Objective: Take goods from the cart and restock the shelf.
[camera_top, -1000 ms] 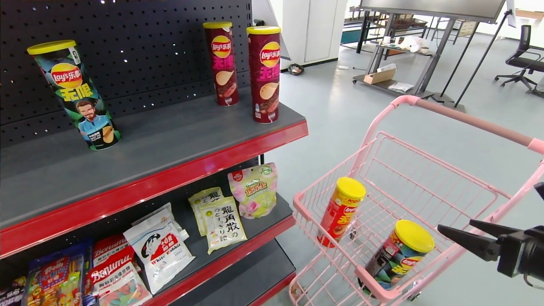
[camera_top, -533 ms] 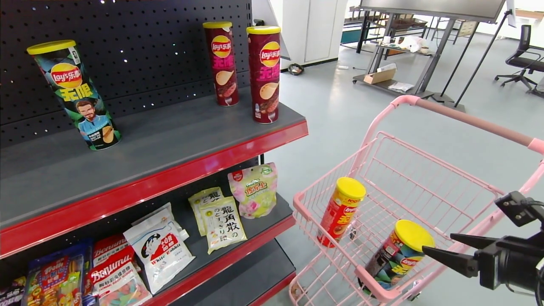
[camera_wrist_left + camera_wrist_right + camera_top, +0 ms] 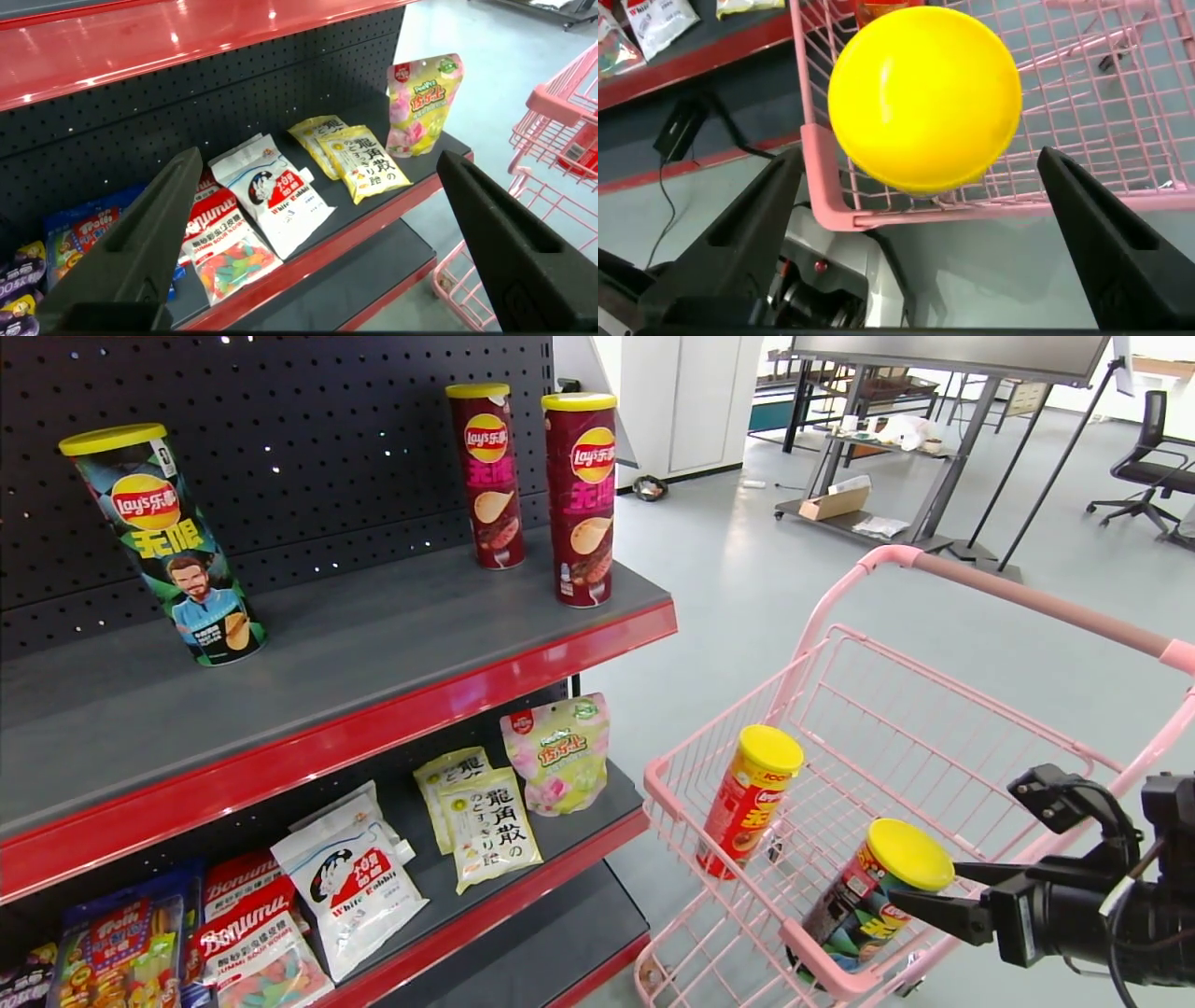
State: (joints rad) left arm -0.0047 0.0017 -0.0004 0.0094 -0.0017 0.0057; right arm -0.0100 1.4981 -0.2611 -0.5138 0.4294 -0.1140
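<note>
Pink cart (image 3: 1027,597) holds what remains to shelve: a dark can (image 3: 854,915), its yellow lid (image 3: 924,93) just ahead of the right pincer (image 3: 924,885), whose jaws are apart and grip nothing, and a red can (image 3: 747,803) beyond. Three cans (image 3: 581,495) stand on the shelf (image 3: 373,644), farther off.

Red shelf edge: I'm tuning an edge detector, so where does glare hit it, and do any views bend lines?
Head view: pale reflected streaks run along the red shelf edge; the green can leans outward, likely wide-lens distortion. Left wrist view: bright glare spots dot that edge. Right wrist view: the yellow lid has a glare spot on its left part.
</note>
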